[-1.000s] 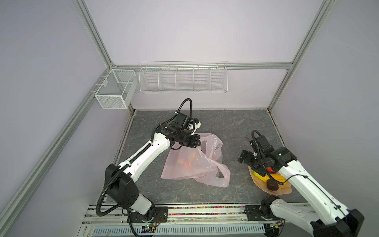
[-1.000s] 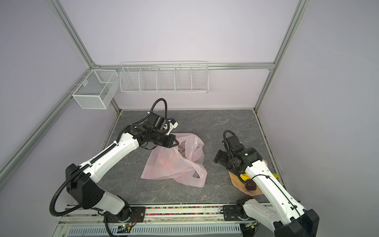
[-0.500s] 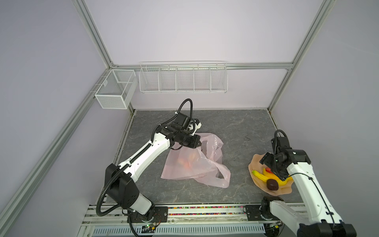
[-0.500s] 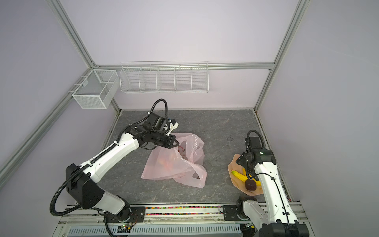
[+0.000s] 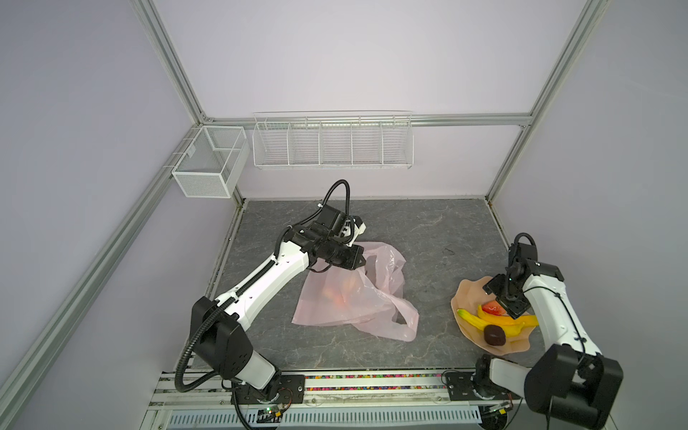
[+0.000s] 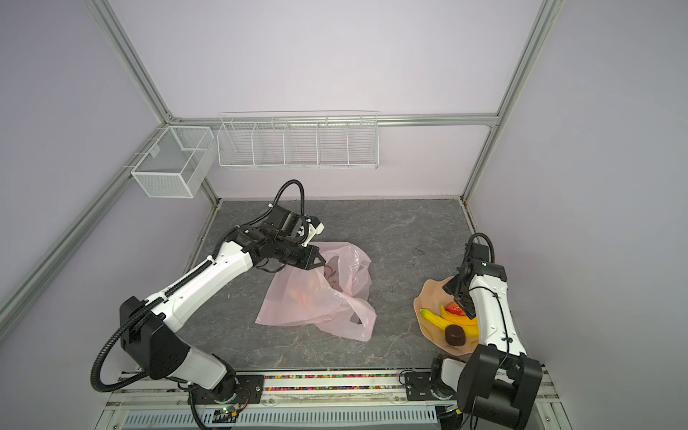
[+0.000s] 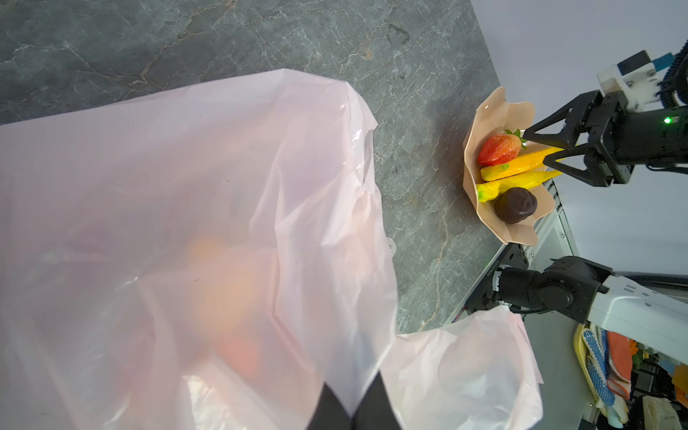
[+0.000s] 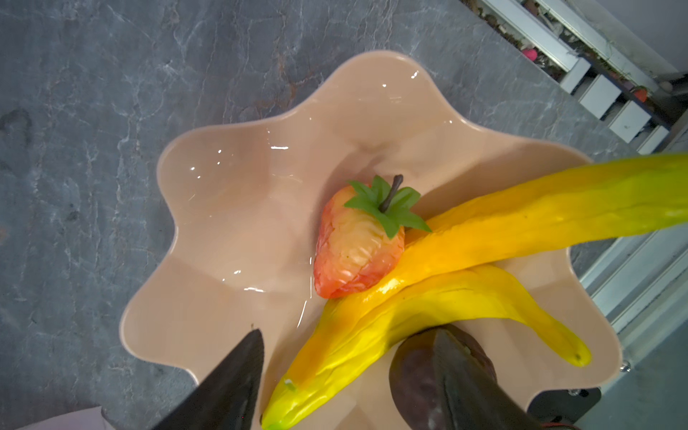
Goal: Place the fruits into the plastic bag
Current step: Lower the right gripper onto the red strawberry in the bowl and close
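Observation:
The pale-pink plastic bag [image 5: 353, 298] [image 6: 316, 298] [image 7: 186, 186] lies mid-table. My left gripper [image 5: 361, 260] [image 6: 322, 262] [image 7: 352, 409] is shut on its upper edge and holds it up. Orange fruits [image 7: 231, 290] show blurred through the film. On the peach plate [image 5: 469, 298] [image 6: 432, 294] [image 8: 242, 186] lie two yellow bananas [image 5: 495, 322] [image 6: 443, 320] [image 8: 484, 231], a red-yellow fruit [image 5: 493, 308] [image 8: 357, 253] and a dark brown fruit [image 5: 494, 334] [image 8: 417, 372]. My right gripper [image 5: 512, 309] [image 6: 463, 305] [image 8: 348, 331] hangs open over the plate, jaws either side of a banana's end.
The plate sits near the table's front right edge, beside the metal rail [image 5: 335, 383]. A loose bag handle [image 5: 404, 324] trails toward the plate. A wire rack [image 5: 331, 143] hangs on the back wall and a mesh box [image 5: 208, 163] on the left wall, above the work area.
My right arm has swung from beside the bag back to the plate and dropped over the fruits, its jaws narrowing. The left gripper and bag have stayed still.

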Robot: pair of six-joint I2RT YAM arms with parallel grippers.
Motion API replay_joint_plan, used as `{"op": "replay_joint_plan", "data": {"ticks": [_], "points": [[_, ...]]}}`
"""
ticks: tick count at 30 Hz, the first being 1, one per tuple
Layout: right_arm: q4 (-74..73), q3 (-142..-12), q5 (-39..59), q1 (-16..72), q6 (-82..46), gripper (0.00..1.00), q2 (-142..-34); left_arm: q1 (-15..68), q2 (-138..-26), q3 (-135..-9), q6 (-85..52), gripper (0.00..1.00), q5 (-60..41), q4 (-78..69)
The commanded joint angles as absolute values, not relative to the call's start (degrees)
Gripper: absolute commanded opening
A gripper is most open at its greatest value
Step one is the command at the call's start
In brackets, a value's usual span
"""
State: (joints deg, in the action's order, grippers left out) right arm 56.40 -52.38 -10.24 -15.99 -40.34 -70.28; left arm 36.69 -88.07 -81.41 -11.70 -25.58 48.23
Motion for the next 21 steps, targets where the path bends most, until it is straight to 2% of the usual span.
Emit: {"op": "replay_joint_plan", "data": {"ticks": [1,21], "points": [[52.7,-52.3,-9.2,-16.6,-40.0,0.73,-72.6,36.4,-87.5,-80.9,-10.9,0.00,-26.4,47.7],[46.9,-47.0,-8.9,-16.6,-41.9,0.70,-79.9,36.4,-88.9,-82.0,-10.5,0.00,-26.3,48.5]]}}
